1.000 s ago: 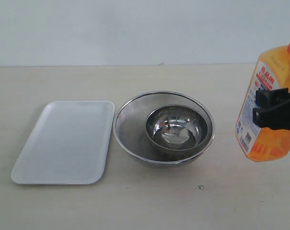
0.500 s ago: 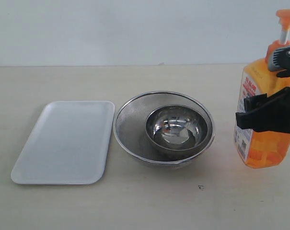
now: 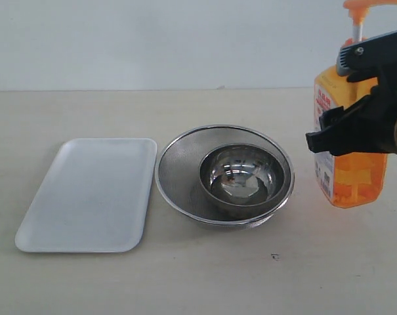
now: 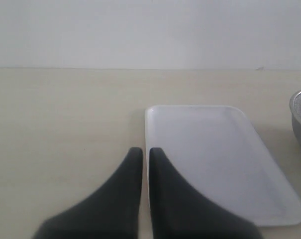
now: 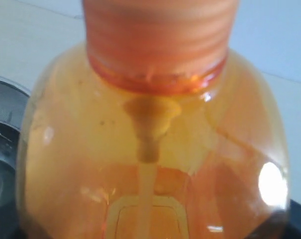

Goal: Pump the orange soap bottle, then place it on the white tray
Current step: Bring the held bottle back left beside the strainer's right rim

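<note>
Right gripper [image 3: 348, 131] was clamped around the orange soap bottle [image 3: 357, 187], held upright at mid-body, presumably so its pump head [image 3: 363, 5] was left free for pressing.

The bench [image 3: 205, 282] is viewed obliquely from above by the exterior camera. The white tray [image 4: 215, 159], also seen there, is looked across from low down by the left wrist camera, while the orange soap bottle [image 5: 150, 149] is filmed very closely by the right.
</note>
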`<state>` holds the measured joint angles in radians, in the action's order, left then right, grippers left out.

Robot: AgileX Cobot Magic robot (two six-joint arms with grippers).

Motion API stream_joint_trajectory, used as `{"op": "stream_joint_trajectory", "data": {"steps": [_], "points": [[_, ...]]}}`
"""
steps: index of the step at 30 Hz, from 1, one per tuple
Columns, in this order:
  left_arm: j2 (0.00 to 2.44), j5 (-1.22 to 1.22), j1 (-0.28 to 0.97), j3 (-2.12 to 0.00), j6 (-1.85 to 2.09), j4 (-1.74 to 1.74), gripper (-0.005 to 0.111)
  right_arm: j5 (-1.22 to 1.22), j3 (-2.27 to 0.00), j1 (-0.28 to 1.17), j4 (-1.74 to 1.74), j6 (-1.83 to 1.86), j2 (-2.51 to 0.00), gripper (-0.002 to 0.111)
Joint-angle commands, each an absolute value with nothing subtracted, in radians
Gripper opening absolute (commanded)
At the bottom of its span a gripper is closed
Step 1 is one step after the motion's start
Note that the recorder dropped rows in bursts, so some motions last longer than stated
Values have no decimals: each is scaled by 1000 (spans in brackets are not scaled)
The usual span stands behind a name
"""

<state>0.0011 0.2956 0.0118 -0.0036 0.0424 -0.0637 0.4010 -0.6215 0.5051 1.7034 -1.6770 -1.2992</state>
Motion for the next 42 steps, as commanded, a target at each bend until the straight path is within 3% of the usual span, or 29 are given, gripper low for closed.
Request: {"op": "stream_joint_trajectory", "data": {"steps": [1,42], "points": [[0,295,11,0,45,-64,5,426,-695,498,1744,-1635,-1359,0],[0,295,11,0,45,-64,5,389,-761,498,1744,-1389,-1479,0]]}}
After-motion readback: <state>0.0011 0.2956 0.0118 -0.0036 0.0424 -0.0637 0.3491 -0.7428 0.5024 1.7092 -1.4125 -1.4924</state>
